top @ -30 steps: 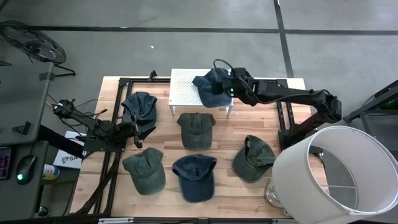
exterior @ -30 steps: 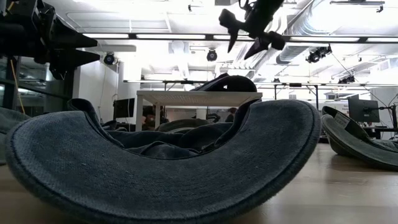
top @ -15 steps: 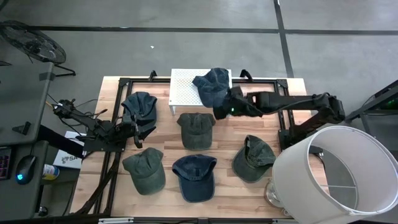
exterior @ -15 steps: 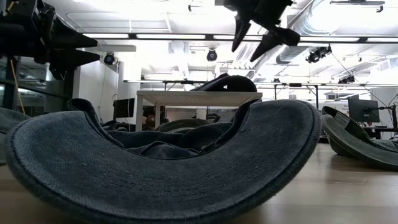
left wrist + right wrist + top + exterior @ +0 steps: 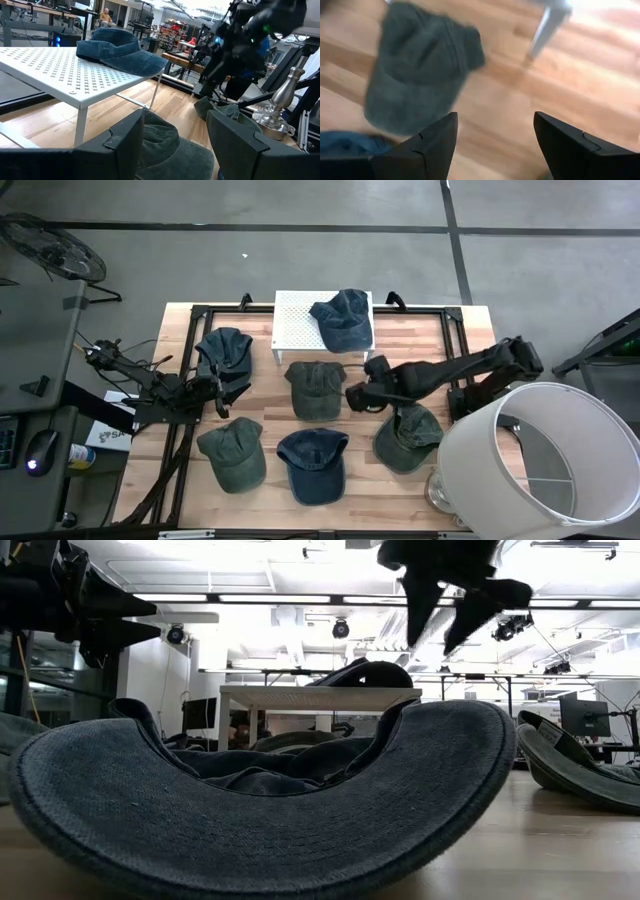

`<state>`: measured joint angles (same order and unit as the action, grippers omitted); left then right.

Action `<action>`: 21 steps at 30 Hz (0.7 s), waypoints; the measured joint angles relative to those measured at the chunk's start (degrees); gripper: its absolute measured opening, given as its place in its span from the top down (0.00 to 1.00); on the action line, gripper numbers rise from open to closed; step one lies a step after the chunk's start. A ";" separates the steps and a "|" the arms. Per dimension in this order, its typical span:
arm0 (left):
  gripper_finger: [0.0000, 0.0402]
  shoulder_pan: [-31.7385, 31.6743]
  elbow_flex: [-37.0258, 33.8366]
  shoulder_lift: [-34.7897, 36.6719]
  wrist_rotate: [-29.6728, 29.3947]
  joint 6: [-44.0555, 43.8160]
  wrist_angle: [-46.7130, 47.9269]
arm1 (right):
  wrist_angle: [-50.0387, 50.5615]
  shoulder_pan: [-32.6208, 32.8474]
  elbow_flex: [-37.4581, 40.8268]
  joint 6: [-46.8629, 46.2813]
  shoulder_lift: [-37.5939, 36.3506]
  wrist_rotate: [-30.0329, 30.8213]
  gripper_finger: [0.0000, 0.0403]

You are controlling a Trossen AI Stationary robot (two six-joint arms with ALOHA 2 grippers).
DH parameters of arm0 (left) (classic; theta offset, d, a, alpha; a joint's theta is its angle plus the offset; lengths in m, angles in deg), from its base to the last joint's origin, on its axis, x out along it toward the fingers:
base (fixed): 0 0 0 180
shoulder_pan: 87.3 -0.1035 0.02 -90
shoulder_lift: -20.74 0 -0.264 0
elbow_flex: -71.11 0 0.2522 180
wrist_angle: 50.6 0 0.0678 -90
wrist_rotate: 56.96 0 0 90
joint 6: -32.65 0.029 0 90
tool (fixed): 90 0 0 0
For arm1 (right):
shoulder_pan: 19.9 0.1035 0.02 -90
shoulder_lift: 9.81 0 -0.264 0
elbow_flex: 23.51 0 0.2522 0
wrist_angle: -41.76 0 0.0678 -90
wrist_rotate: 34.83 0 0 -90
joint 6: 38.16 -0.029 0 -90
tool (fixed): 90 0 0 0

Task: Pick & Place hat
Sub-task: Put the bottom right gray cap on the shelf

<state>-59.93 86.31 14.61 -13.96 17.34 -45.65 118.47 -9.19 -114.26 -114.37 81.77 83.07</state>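
- The right pincer (image 5: 352, 396) hovers empty and spread over the surface (image 5: 460, 330), between the green hat (image 5: 316, 388) and another green hat (image 5: 408, 436)
- The green hat in the middle lies just beside this pincer, toward the left arm; its brim points to the front edge
- One blue hat (image 5: 343, 319) lies on the white rack (image 5: 290, 320)
- The left pincer (image 5: 213, 385) waits spread near the dark hat (image 5: 224, 358); for the middle hat the right arm is nearer
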 joint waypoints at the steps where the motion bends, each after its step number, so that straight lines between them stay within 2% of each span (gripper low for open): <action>1: 0.47 0.00 -0.01 0.00 0.00 0.00 -0.02 | 0.65 0.51 0.00 -1.43 0.56 -0.65 0.37; 15: 0.47 0.00 0.00 0.00 0.01 0.00 -0.01 | 15.78 0.91 0.00 -20.54 7.99 -12.31 0.37; 21: 0.47 0.00 0.01 0.00 0.00 0.00 -0.02 | 19.13 -0.09 0.00 -26.43 10.69 -18.70 0.37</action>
<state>-59.93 86.32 14.61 -13.96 17.34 -45.66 137.60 -9.28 -114.26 -140.81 92.45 64.36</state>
